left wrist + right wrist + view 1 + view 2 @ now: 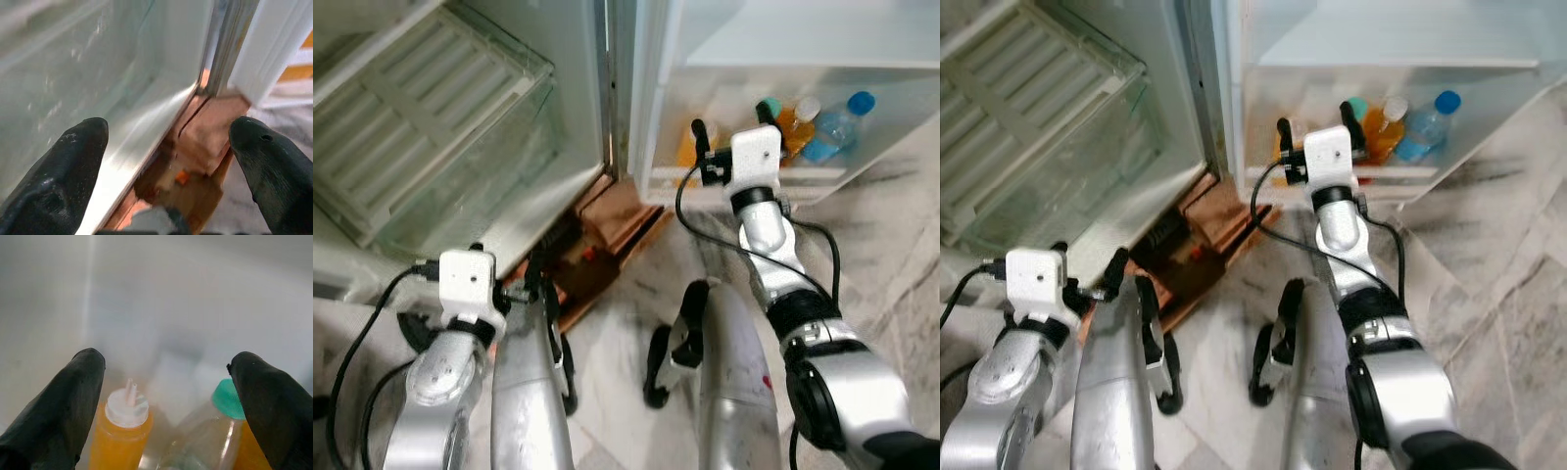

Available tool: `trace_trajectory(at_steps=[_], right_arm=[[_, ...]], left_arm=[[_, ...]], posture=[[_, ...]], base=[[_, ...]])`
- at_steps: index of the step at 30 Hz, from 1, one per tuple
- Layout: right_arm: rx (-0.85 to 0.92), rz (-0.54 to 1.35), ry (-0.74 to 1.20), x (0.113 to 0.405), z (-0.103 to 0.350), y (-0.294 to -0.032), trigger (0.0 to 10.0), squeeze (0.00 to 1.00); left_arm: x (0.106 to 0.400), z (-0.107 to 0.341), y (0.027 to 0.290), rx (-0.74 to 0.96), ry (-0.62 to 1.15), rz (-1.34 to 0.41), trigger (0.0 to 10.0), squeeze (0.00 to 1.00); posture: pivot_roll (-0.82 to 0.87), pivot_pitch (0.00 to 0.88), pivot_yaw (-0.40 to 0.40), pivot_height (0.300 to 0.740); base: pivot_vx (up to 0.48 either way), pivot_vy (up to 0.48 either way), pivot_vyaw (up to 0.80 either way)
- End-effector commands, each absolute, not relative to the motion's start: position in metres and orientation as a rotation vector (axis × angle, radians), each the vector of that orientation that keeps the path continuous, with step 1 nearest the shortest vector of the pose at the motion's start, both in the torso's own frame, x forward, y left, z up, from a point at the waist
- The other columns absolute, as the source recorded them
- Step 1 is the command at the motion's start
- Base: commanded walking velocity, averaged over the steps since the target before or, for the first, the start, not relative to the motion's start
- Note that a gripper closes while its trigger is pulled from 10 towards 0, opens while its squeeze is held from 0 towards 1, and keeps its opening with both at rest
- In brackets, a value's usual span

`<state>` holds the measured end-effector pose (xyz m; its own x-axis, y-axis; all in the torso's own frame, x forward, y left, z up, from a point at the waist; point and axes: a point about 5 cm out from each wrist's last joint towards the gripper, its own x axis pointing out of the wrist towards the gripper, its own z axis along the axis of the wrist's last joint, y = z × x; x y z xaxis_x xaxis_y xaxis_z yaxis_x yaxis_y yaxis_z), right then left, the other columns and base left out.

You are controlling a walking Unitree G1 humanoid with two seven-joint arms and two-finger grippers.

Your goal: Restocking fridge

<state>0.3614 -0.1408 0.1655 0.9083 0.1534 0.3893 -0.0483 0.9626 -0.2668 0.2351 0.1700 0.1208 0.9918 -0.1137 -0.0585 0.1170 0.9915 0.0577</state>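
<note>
Orange is what catches me first in the left eye view: an orange squeeze bottle [690,147] on the fridge door shelf [744,181], partly behind my right arm, with a green-capped bottle [769,108], a white-capped orange bottle [800,119] and a blue-capped water bottle [837,125] lined up beside it. My right gripper [734,132] is up at that shelf, fingers spread to either side of the bottles. My left gripper [504,266] sits low by the fridge's lower edge, near the glass-fronted drawer [460,186].

From the right eye view I get the same layout: the open fridge door [1400,59] on the right, the empty ribbed shelf [1028,117] in the main compartment on the left, and marble floor [1489,294] under me.

On the left wrist view the fingers [63,171] stand wide apart with nothing between them, looking at the drawer front and the brownish base plate [205,137] by the hinge.

On the right wrist view the fingers [58,406] are again wide apart and empty, with the orange squeeze bottle's white nozzle cap [128,406] near one finger and the green cap [227,399] close against the other.

I judge I am at the door shelf, either reaching for a bottle or just clear of one; I can't tell which. The next move calls for a careful line on a single bottle without knocking its neighbours.
</note>
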Motion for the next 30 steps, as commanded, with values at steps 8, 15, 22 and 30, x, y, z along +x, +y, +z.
trace_trajectory(at_steps=[8, 15, 22, 30], right_arm=[[-0.117, 0.215, -0.25, 0.302, 0.105, -0.122, 10.0, 0.0], [-0.042, 0.154, -0.206, 0.296, 0.095, -0.124, 10.0, 0.0], [-0.043, 0.131, -0.146, 0.296, 0.095, -0.137, 10.0, 0.0], [-0.033, 0.112, -0.131, 0.303, 0.095, -0.137, 10.0, 0.0]], left_arm=[[0.235, 0.105, 0.165, 0.038, 0.073, -0.076, 10.0, 0.0], [0.243, 0.1, 0.163, 0.035, 0.06, -0.079, 10.0, 0.0], [0.251, 0.096, 0.165, 0.045, 0.048, -0.086, 10.0, 0.0], [0.26, 0.097, 0.162, 0.063, 0.03, -0.081, 10.0, 0.0]], posture=[[0.18, 0.054, -0.03, 0.545], [0.16, 0.0, -0.018, 0.584], [0.15, 0.0, -0.013, 0.628], [0.16, 0.0, -0.003, 0.677]], base=[[0.0, 0.0, 0.0], [0.0, 0.0, 0.0], [0.0, 0.0, 0.0], [0.0, 0.0, 0.0]])
